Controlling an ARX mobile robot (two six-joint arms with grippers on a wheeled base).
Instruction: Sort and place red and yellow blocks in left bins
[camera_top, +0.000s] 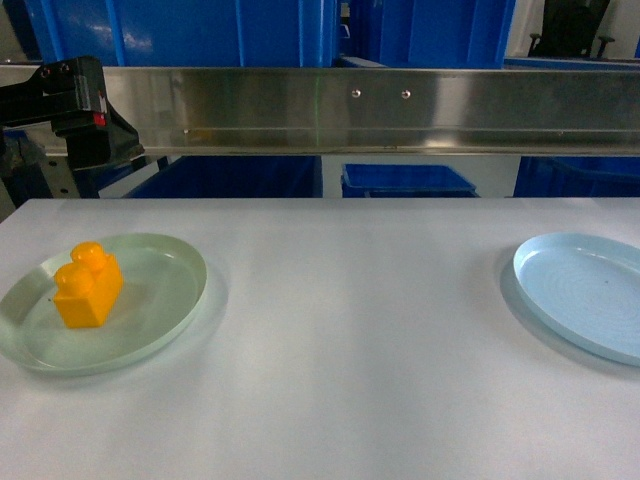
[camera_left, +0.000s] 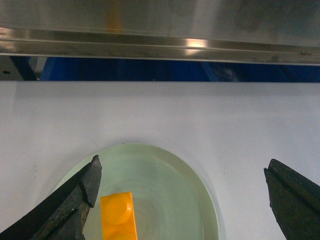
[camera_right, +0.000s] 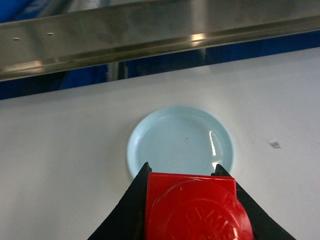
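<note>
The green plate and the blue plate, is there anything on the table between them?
Nothing; in the head view only bare white table lies between the green plate and the blue plate.

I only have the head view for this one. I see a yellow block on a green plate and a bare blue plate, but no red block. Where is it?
Observer: The right wrist view shows the red block clamped in the right gripper, above the near edge of the blue plate.
Operator: And the left gripper?
Observer: In the left wrist view the left gripper is open, fingers spread wide over the green plate.
Operator: Is it touching the yellow block?
Observer: The yellow block sits just inside the left finger; contact cannot be told.
</note>
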